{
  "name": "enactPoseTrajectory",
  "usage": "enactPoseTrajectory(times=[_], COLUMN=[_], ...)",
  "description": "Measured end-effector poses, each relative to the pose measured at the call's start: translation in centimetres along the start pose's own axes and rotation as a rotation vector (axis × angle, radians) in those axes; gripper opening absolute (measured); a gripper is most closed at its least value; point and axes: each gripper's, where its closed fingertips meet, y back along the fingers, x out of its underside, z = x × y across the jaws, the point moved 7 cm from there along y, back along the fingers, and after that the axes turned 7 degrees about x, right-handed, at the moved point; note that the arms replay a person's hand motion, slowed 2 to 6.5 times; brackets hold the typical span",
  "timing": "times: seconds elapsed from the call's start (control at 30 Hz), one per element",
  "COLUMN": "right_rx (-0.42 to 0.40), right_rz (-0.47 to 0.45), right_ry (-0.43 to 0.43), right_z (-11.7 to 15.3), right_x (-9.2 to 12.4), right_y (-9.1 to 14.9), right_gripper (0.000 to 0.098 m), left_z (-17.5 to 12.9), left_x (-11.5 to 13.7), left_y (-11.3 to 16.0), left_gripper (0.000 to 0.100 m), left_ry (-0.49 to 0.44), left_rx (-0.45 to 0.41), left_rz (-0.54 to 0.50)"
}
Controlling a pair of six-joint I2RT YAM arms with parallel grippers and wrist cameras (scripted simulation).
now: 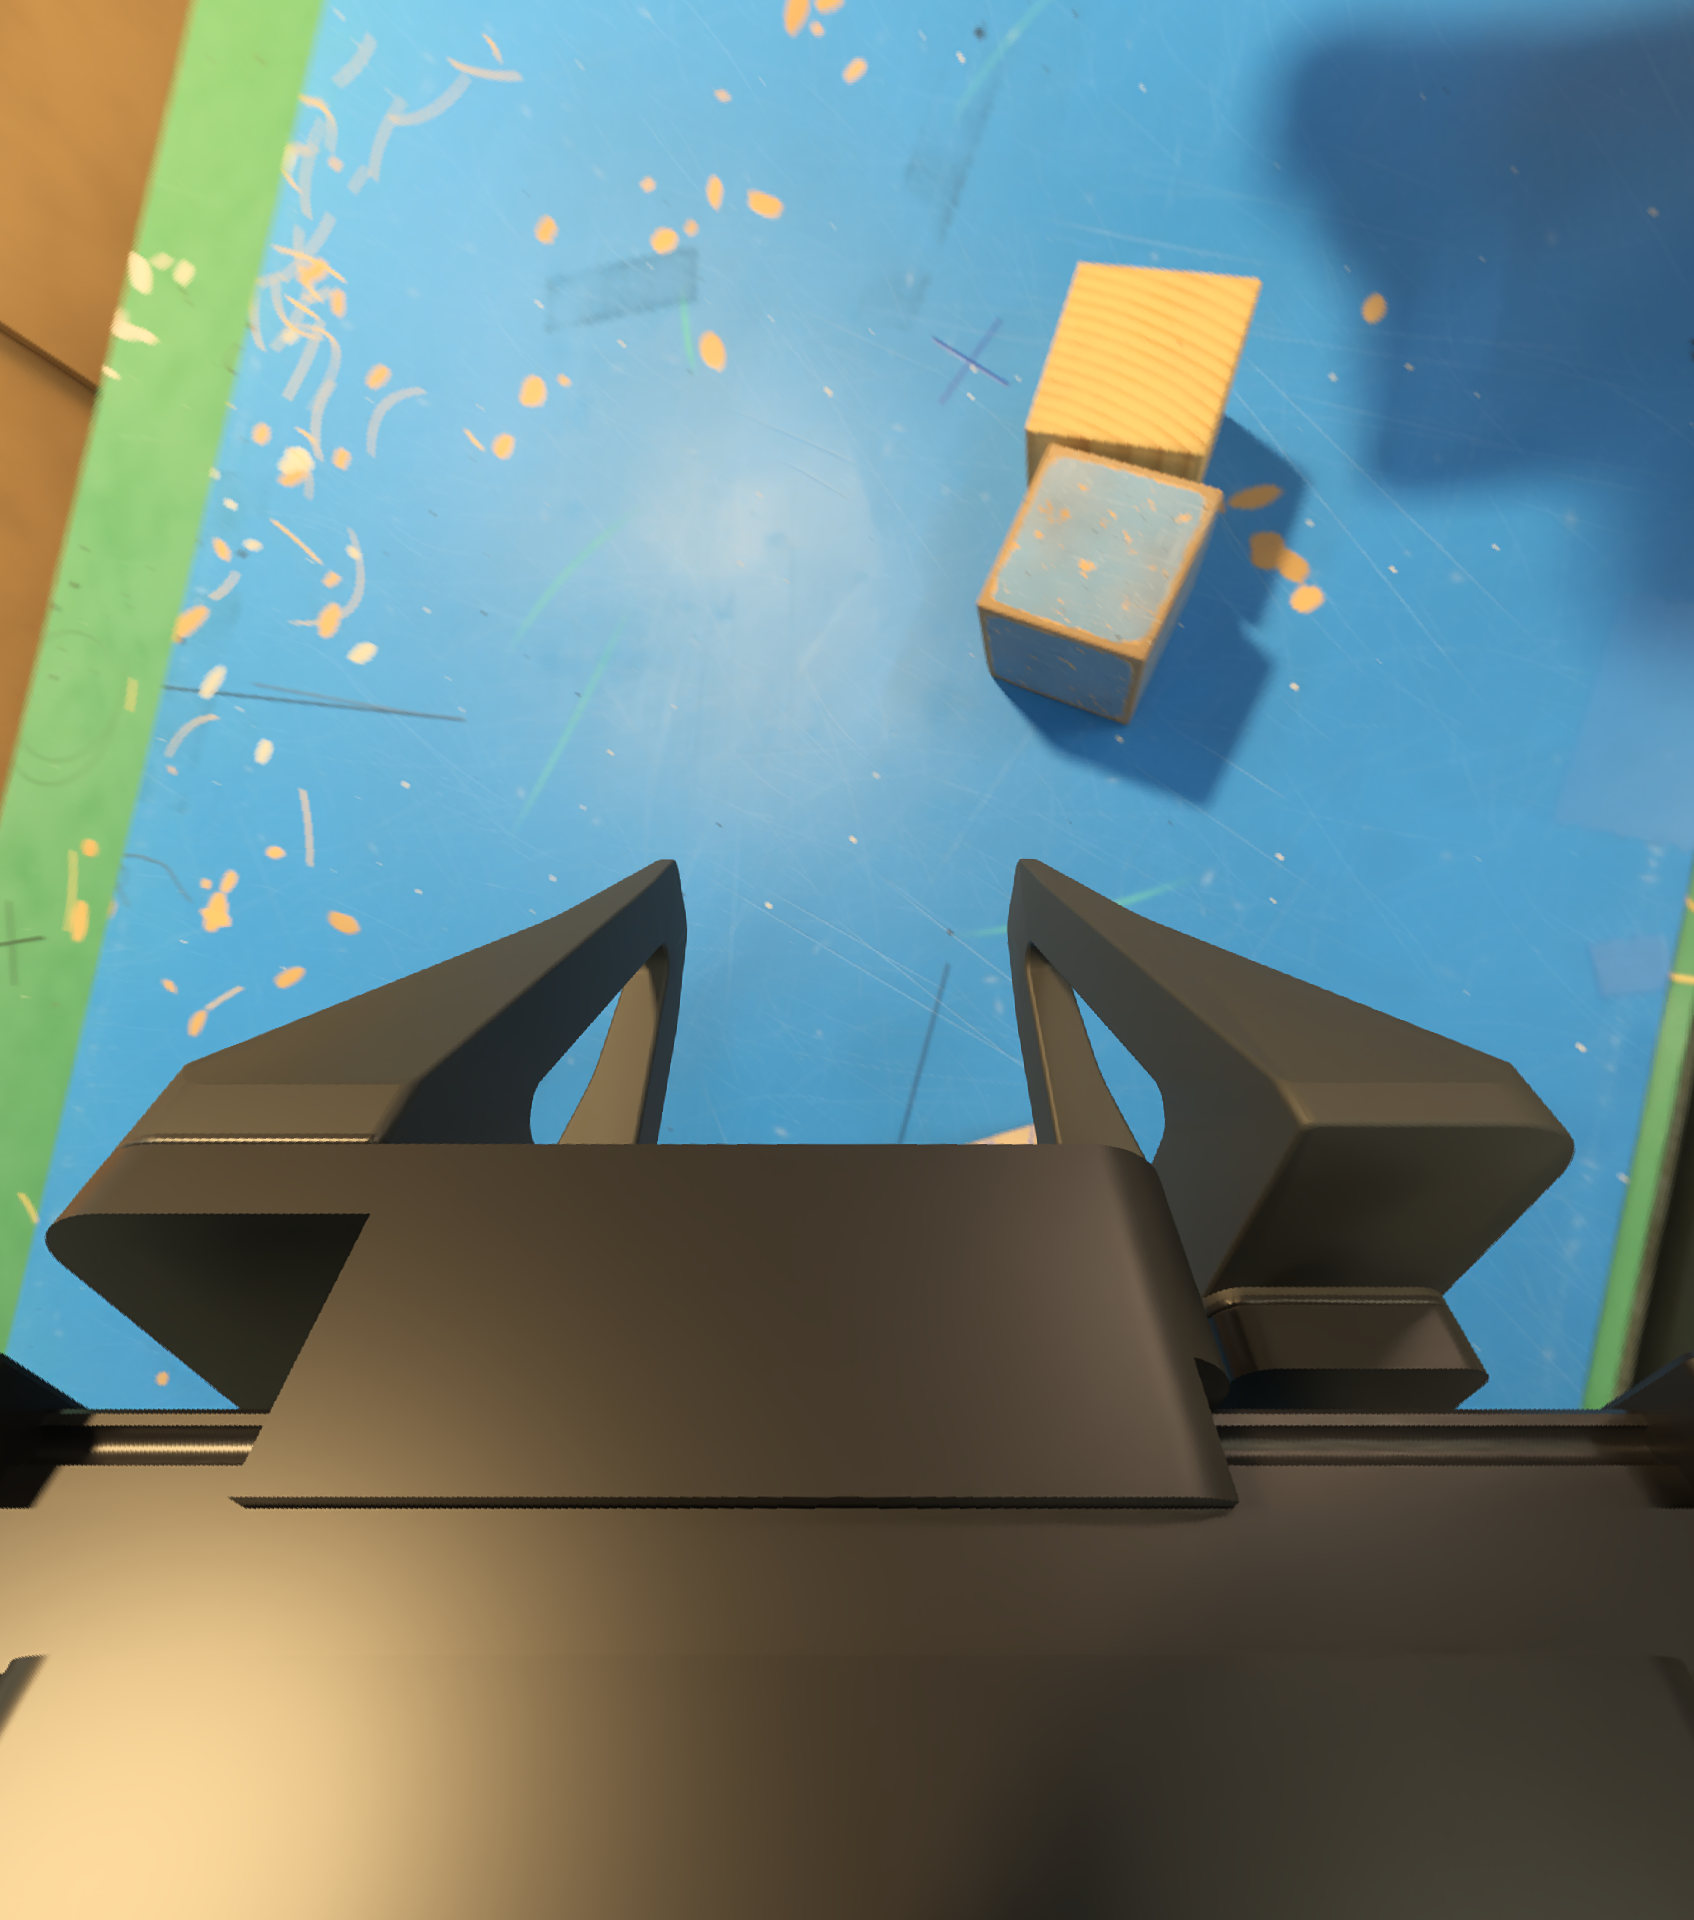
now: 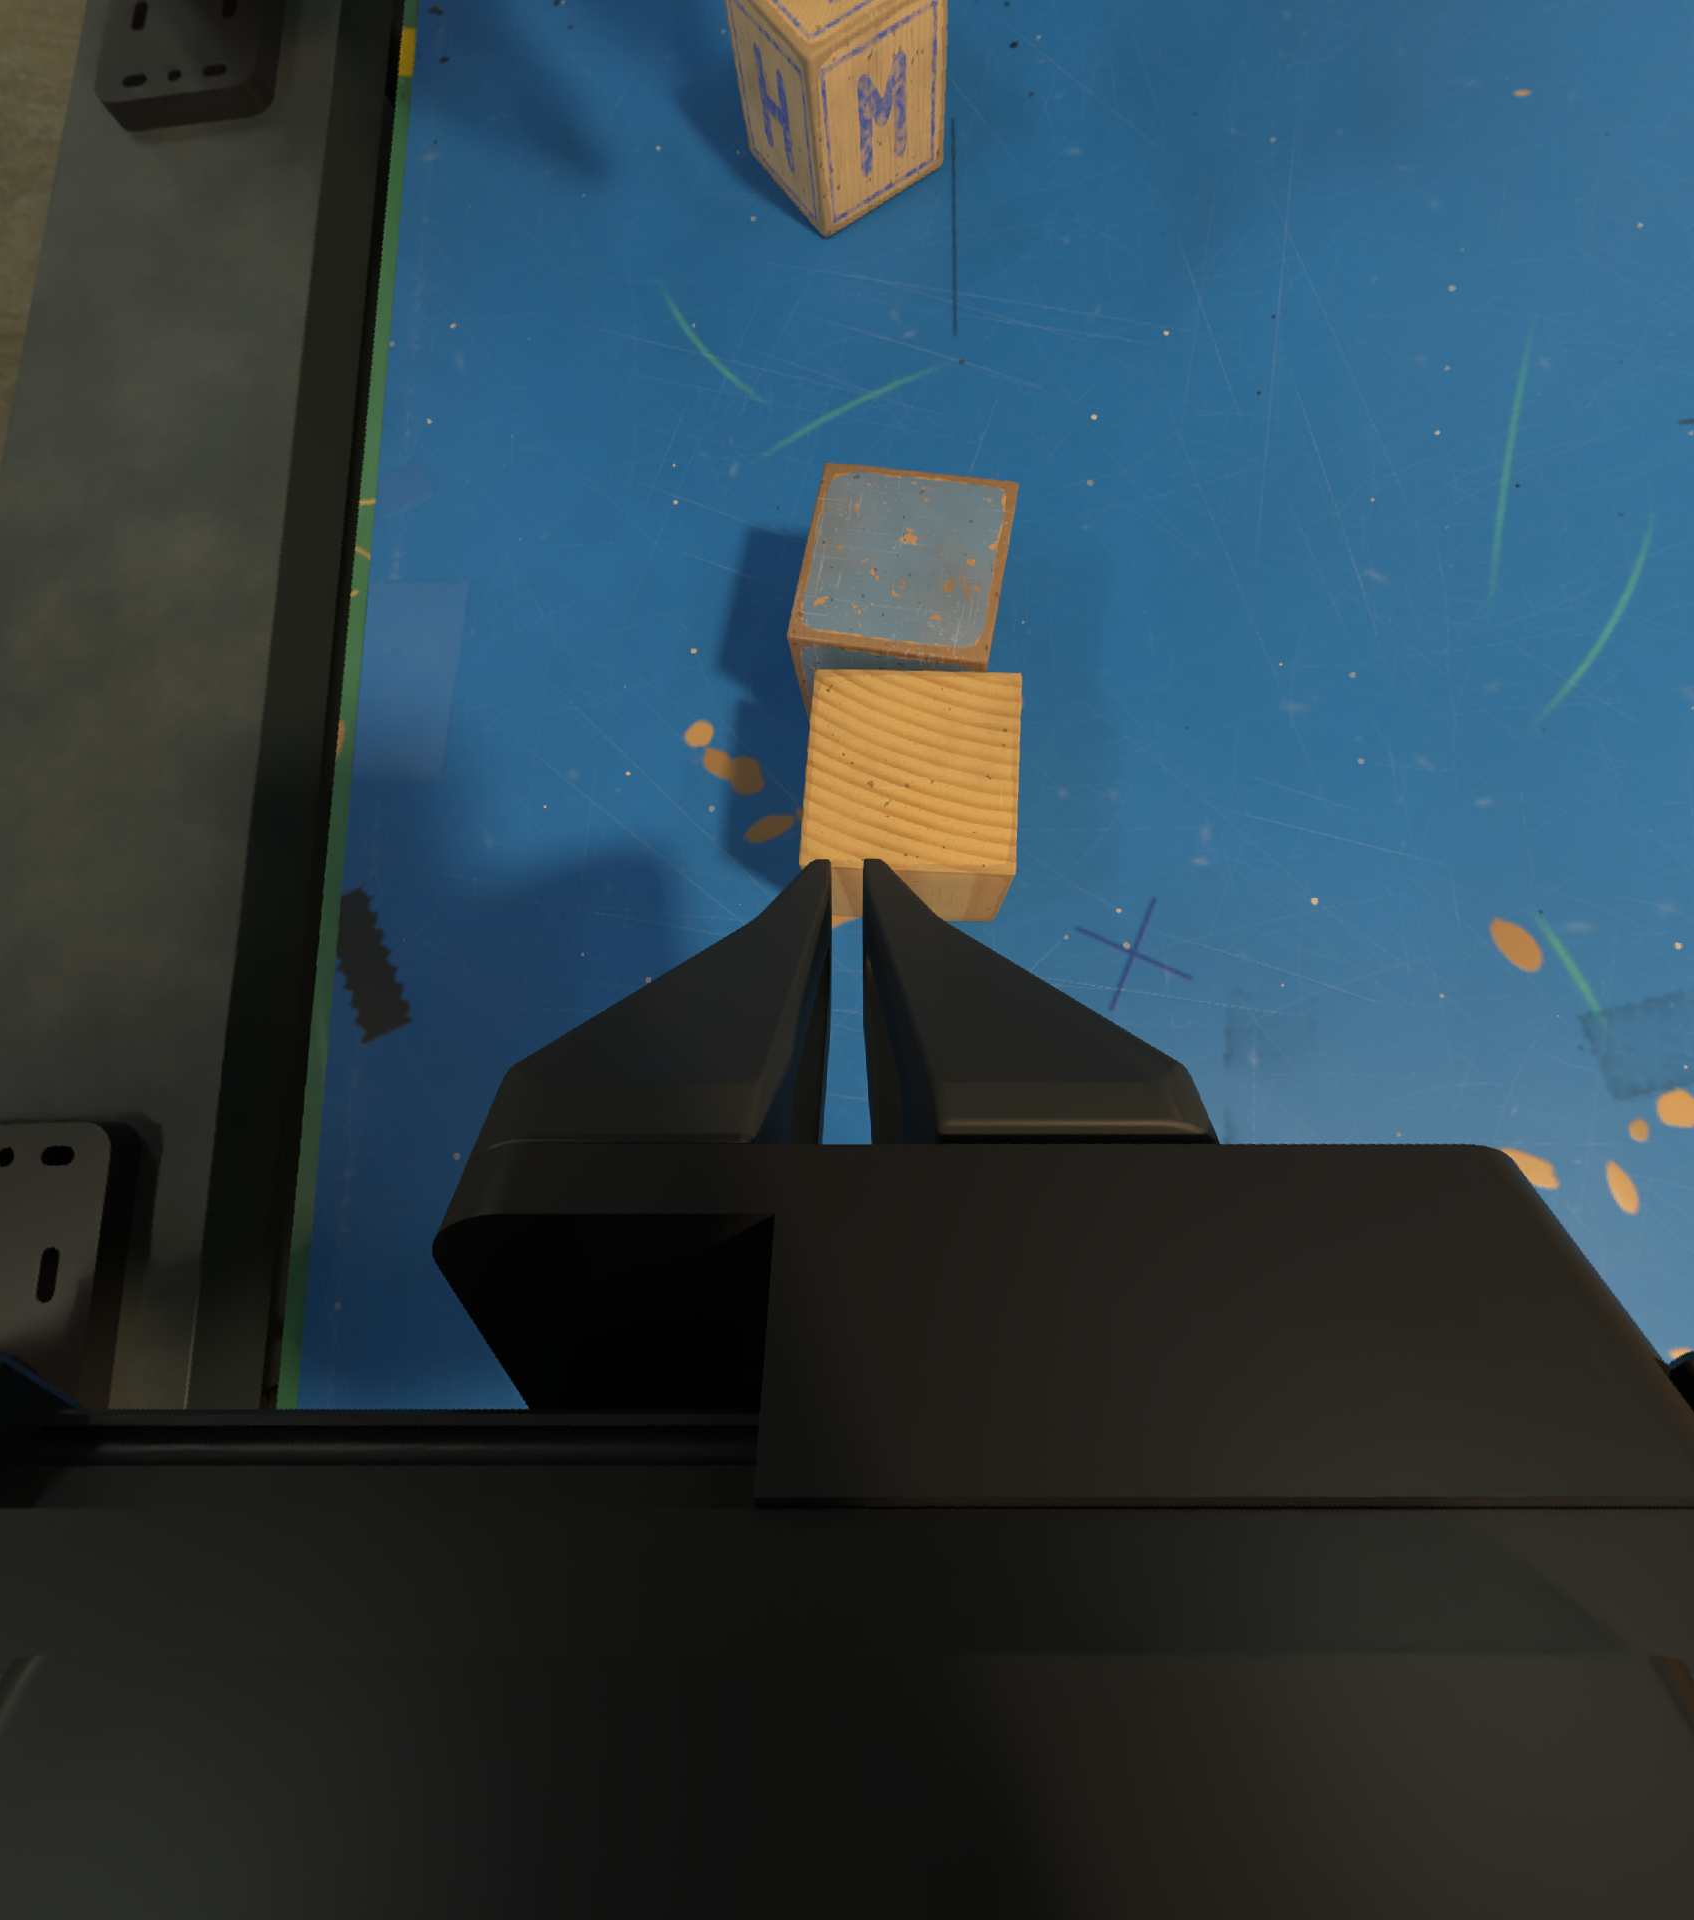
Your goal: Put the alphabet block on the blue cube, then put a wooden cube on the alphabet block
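Alphabet block is waiting at twelve o'clock beyond the blue cube, unstacked, so we are readying the spread, empty left gripper to fetch it while the right gripper is hovering pinched together, empty.

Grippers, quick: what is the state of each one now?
Left gripper: open, holding nothing.
Right gripper: closed, holding nothing.

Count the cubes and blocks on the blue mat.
3. The wooden cube sits beside the blue cube, seemingly touching. The alphabet block stands apart, farther from the right tool, cropped by the frame edge. Others may be hidden.
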Motion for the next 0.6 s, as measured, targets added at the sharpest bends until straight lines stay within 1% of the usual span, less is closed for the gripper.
enactPoseTrajectory(times=[0.1, 0.2, 0.3, 0.4, 0.5, 0.6], right_rx=[-0.002, -0.007, -0.011, -0.014, -0.015, -0.013], right_rz=[0.008, 0.018, 0.028, 0.036, 0.042, 0.047], right_ry=[-0.001, -0.005, -0.014, -0.022, -0.026, -0.030], right_z=[0.0, -0.1, -0.2, -0.3, -0.4, -0.5], right_x=[0.1, 0.4, 0.6, 0.8, 0.9, 1.0], right_y=[0.0, -0.2, -0.4, -0.5, -0.5, -0.5], right_gripper=[0.0059, 0.0062, 0.0065, 0.0069, 0.0073, 0.0076], left_z=[-0.7, -1.0, -1.0, -1.1, -1.3, -1.7], left_x=[0.6, 1.4, 2.1, 2.7, 3.3, 4.3], left_y=[0.0, -0.2, 0.0, 0.5, 1.3, 2.0], left_gripper=[0.053, 0.056, 0.059, 0.059, 0.056, 0.052], left_ry=[0.025, 0.047, 0.077, 0.131, 0.216, 0.322], left_rx=[0.052, 0.054, 0.014, -0.036, -0.068, -0.084], left_rz=[0.058, 0.129, 0.183, 0.211, 0.249, 0.330])
